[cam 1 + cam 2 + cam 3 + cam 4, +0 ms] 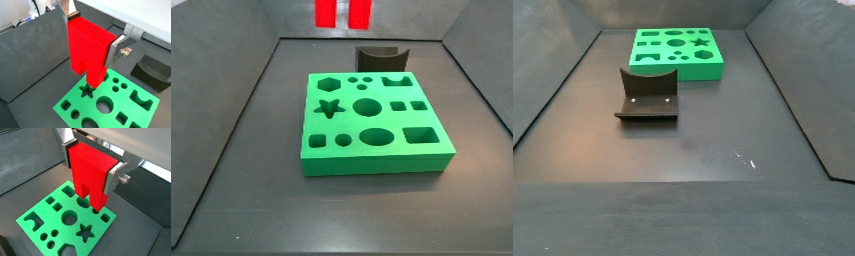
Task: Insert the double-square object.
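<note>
Dark grey floor (687, 150) of a walled bin, spread under everything in both side views. On it, a large green block with shaped holes (374, 122), lying flat; star, circles, squares, hexagon and an oval cut into its top face. Same green block seen at the far end of the floor in a side view (680, 50), and from above in both wrist views (110, 105) (67, 223).

Beside the block, apart from it, a dark grey curved piece (648, 98): upright curved wall on a flat base. Seen just behind the block's far edge in a side view (381, 54), and off to one side in a wrist view (152, 72).

Held well above the block, the double-square object (90, 47), bright red, two parallel square bars hanging downward with a slot between their lower ends; also plain in a wrist view (92, 175). Only the two lower ends visible at the top edge of a side view (344, 12), high over the green block.

Gripper (93, 160) clamped shut on the red piece, silver fingers (115, 177) pressed flat against its opposite sides; same grip in a wrist view (93, 32). Bar tips clear of the block, not touching it.
</note>
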